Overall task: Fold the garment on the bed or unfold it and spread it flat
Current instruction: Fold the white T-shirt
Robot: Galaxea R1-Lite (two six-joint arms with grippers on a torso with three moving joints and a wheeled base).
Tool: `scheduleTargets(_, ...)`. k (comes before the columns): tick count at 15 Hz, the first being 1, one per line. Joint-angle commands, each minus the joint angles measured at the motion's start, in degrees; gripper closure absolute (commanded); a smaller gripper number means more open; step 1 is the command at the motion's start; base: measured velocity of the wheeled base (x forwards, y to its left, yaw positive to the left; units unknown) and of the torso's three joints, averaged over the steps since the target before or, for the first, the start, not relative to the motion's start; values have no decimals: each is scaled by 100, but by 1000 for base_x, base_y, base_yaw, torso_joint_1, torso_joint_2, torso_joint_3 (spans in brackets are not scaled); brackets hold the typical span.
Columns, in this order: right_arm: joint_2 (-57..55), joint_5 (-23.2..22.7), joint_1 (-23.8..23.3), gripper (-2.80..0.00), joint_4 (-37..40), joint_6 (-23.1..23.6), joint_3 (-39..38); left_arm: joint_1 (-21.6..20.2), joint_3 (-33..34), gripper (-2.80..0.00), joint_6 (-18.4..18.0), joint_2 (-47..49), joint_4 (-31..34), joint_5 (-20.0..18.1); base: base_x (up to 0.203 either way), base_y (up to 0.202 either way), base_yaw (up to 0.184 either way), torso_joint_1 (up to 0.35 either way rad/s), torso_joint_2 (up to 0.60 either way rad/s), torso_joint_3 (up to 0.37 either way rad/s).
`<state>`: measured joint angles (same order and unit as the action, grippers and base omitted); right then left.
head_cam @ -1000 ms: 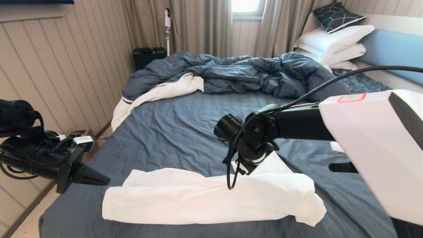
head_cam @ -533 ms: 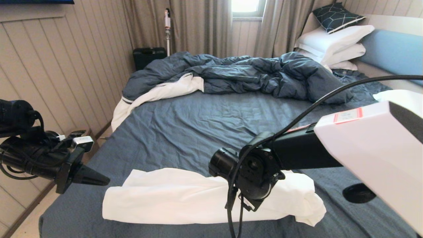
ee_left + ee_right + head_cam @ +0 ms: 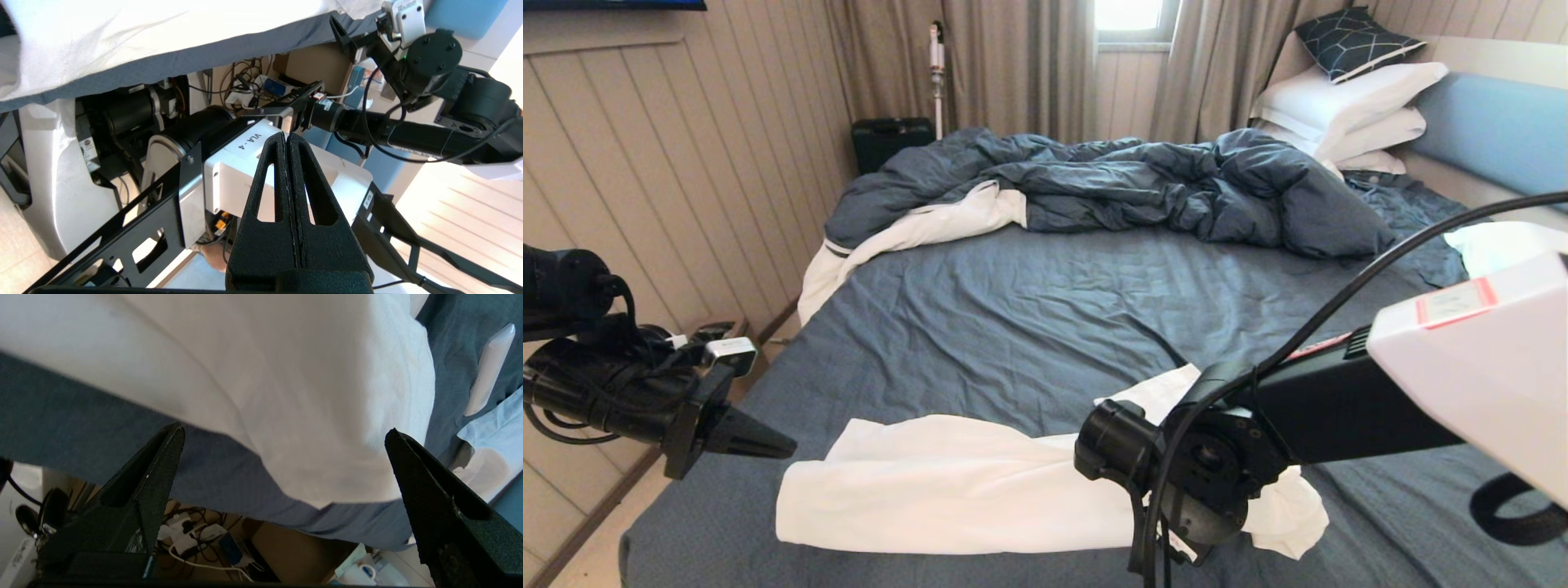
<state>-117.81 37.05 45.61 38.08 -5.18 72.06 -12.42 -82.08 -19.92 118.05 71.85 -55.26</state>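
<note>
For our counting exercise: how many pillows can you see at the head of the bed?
4: three white pillows stacked beside the headboard, and one dark patterned cushion on top. More may be hidden behind the duvet.

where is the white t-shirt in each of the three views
Head view: the T-shirt lies bunched across the near part of the bed, partly behind the right arm.
Left wrist view: it shows at the upper edge, on the bed's near edge.
Right wrist view: it fills the upper middle, beyond the open right hand.
Shared landmark: the grey-blue sheet.
</note>
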Motion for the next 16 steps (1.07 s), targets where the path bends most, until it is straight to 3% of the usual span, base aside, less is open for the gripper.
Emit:
scheduleTargets(1,-126,22,-132,-280,-140,34,-106,-6,-1,0,-12,25,39,-38,0,0,0,0,0,0)
scheduleTargets(5,-280,28,-278,-280,-453,123,-61,-6,-19,0,-3,25,39,-64,0,0,0,0,0,0)
scheduleTargets(7,-276,70,-538,-280,-824,399,2,-6,-19,0,-3,25,35,-64,0,0,0,0,0,0)
scheduleTargets(16,-102,312,-703,-280,-943,571,-105,-6,-19,0,-3,42,48,-64,0,0,0,0,0,0)
